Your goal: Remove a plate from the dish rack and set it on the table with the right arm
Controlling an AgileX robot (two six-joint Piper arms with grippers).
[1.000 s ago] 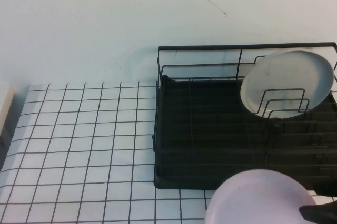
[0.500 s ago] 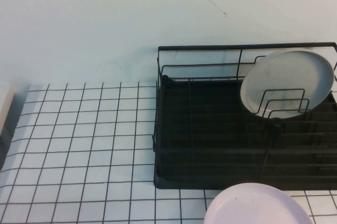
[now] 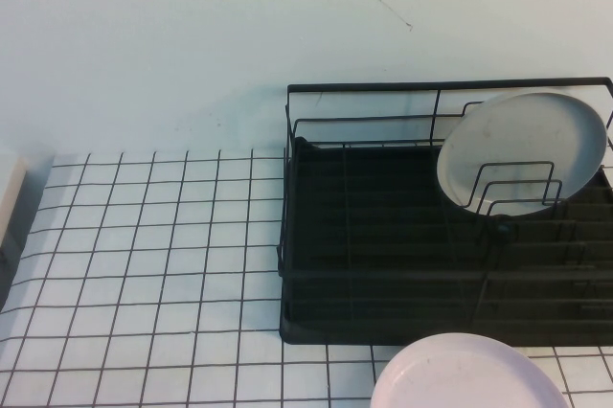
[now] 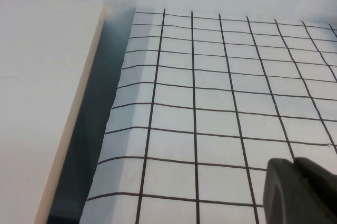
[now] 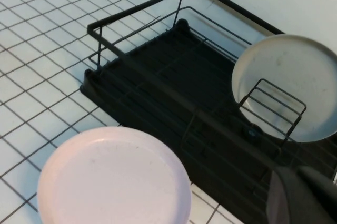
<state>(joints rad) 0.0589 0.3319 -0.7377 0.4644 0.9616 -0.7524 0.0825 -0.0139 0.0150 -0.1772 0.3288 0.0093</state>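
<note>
Surface (image 3: 144,264) of white with a thin black grid fills the left half of the high view, and a pale raised slab (image 4: 37,103) lies just off its left edge, with a dark gap between them. Left end effector (image 4: 301,192) hangs low over this bare left part of the grid, well apart from everything else; only a dark corner of it shows in its wrist view, so I cannot tell how far its fingers are parted, and nothing shows in its hold. Further right stands the dish rack (image 3: 383,303), black wire on a black tray base, pushed back near the wall. A greyish-white plate (image 3: 522,151) leans upright among the dividers at its right end. Just in front of the rack's near edge, the pink plate (image 3: 466,374) lies flat on the surface, outside the rack. Right end effector (image 5: 303,195) is above the rack's right end, apart from the pink plate; whether its fingers are parted I cannot tell
</note>
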